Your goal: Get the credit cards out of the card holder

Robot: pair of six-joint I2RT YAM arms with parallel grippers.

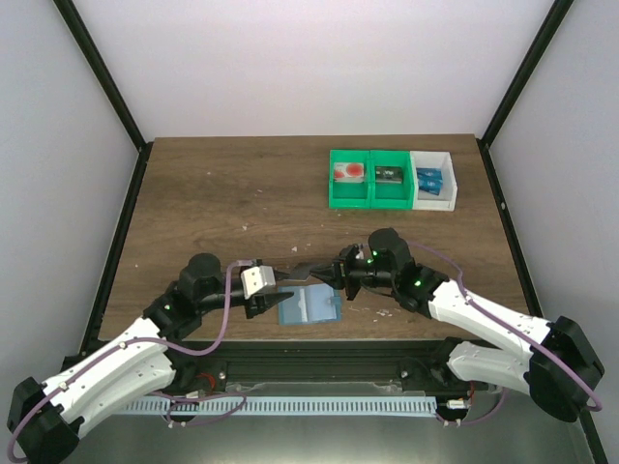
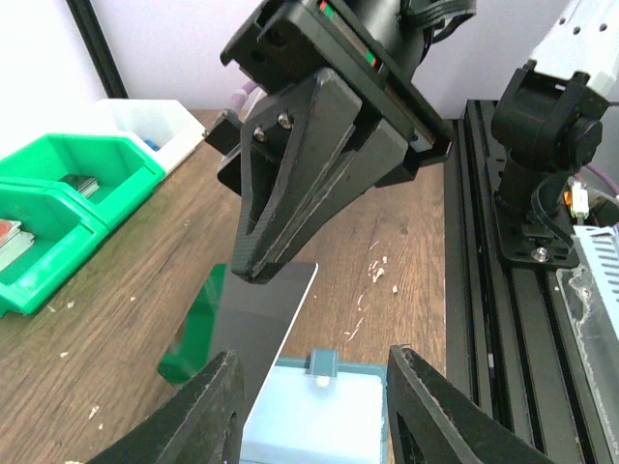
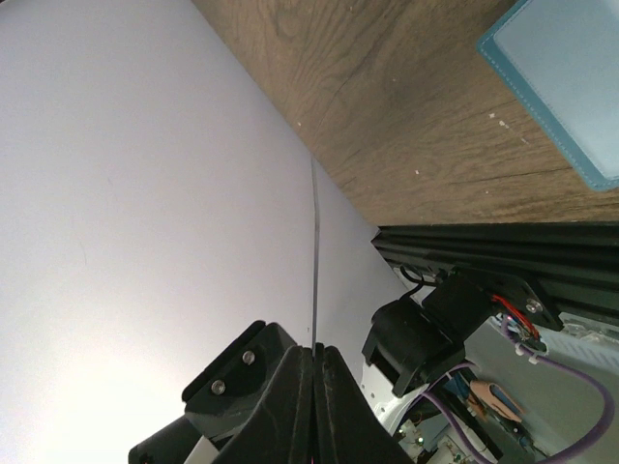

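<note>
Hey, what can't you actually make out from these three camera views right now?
1. Face of the card in the right gripper: dark glare in the left wrist view, edge-on in the right wrist view.
2. Whether more cards sit in the card holder: too small from above, cut off by frame edges in both wrist views.
</note>
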